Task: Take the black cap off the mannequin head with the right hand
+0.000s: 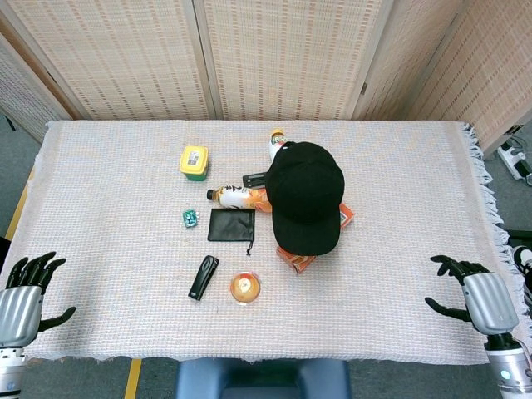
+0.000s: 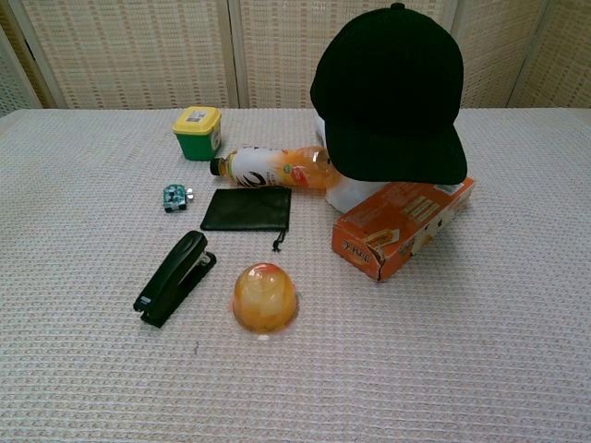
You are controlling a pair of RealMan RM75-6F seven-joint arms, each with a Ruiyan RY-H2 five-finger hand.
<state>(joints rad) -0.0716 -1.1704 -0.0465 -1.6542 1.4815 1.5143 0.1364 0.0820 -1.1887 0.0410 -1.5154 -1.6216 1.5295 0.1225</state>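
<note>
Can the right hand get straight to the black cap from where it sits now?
Probably yes. The right hand is open at the table's near right edge, and mostly bare cloth lies between it and the black cap. The orange box sits low under the brim, on that side.

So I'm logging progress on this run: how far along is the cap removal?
Nothing looks done: the black cap sits fully on the white mannequin head, its brim over the orange box. Nothing is in hand: the right hand is open at the table's near right edge, far from the cap, and the left hand is open too. Reaching, gripping and lifting all remain.
</note>
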